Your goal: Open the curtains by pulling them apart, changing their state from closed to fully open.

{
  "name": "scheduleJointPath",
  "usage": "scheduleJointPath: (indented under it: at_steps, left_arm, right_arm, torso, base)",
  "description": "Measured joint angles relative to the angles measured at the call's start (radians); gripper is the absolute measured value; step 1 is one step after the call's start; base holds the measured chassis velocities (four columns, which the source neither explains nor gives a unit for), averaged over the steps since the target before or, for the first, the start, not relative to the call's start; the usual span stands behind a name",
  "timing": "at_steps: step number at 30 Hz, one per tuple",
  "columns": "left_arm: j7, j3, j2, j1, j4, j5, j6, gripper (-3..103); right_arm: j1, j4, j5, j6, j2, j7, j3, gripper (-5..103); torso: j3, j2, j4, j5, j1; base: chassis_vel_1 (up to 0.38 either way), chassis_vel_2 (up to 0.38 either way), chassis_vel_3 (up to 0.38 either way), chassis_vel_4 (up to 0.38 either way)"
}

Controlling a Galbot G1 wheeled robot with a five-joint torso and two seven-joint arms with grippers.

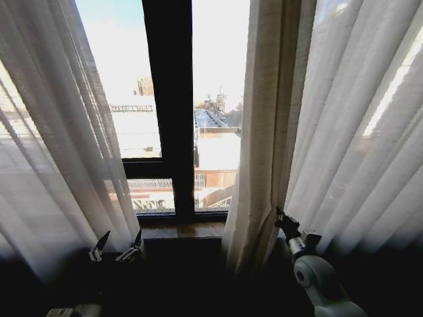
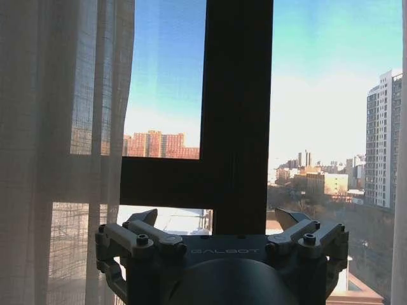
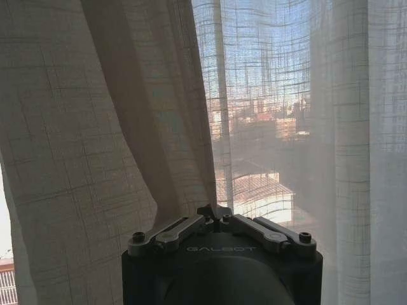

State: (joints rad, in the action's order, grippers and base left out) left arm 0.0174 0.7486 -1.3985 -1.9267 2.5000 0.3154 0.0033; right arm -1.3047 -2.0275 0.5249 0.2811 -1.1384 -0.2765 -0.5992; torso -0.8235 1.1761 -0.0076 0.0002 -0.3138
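While the left pincer (image 1: 117, 248) is held open and empty just inward of the left curtain (image 1: 59, 152), the right pincer (image 1: 283, 221) is closed on the right curtain's (image 1: 264, 132) bunched inner edge, whose vertical pleats continue outward beyond it.

High-rise room: curtains (image 1: 59, 152), window frame (image 1: 168, 112), city rooftops beyond.

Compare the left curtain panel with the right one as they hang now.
The left curtain panel hangs loose, slanting away from the window frame; the right curtain panel has its inner edge bunched into a thick beige column. The open left gripper sits below the left panel, gripping nothing; the right gripper is shut on the right panel's bunched edge. Both are sheer, pleated fabric.
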Motion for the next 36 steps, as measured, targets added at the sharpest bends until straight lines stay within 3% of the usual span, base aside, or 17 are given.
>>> scheduleJointPath:
  at_steps: [36]
  left_arm:
    - [-0.001, -0.005, 0.0, -0.002, 0.0, 0.0, -0.002, 100]
  right_arm:
    - [-0.023, -0.012, -0.002, -0.004, -0.006, -0.002, -0.016, 0]
  torso:
    - [0.0, 0.0, 0.0, 0.0002, 0.0]
  base:
    - [-0.351, -0.36, 0.352, 0.361]
